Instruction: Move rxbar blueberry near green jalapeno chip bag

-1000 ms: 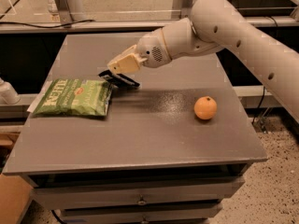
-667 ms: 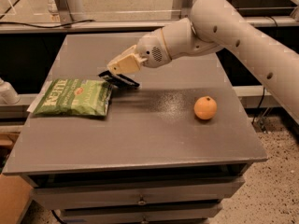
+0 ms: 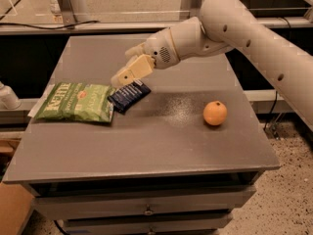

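Gripper [image 3: 128, 76] hovers just over rxbar blueberry [image 3: 128, 96], which lies flat on the table [image 3: 171, 146] against the green jalapeno chip bag [image 3: 73, 102]. You can't tell its grip state. The bar is probably light with a slick wrapper, so pinch it across the narrow width.

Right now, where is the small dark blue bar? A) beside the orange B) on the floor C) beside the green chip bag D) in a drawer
C: the rxbar blueberry lies beside the green jalapeno chip bag, the gripper just above it, well apart from the orange.
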Robot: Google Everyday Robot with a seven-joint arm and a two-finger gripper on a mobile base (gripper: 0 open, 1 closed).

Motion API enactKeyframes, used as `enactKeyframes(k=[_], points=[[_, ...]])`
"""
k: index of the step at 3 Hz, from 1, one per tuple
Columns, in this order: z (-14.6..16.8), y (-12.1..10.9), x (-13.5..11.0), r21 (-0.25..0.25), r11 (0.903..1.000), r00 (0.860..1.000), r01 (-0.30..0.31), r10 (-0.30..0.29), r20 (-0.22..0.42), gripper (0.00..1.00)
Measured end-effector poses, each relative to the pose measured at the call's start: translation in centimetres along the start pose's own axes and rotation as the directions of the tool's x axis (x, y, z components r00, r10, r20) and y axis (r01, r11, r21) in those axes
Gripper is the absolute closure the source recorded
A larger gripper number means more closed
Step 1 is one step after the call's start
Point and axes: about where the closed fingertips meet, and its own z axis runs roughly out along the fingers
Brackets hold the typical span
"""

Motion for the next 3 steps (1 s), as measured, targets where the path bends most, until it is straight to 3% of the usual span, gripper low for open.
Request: enactKeyframes(k=[2,3], points=[[-1.1,-1.8,-0.8,0.025,0.9992,0.999,0.033,-0.032,-0.02,0.0],[-3.4,-4.6,-0.4,0.074,0.9955,0.997,0.058,-0.055,-0.045,0.0]])
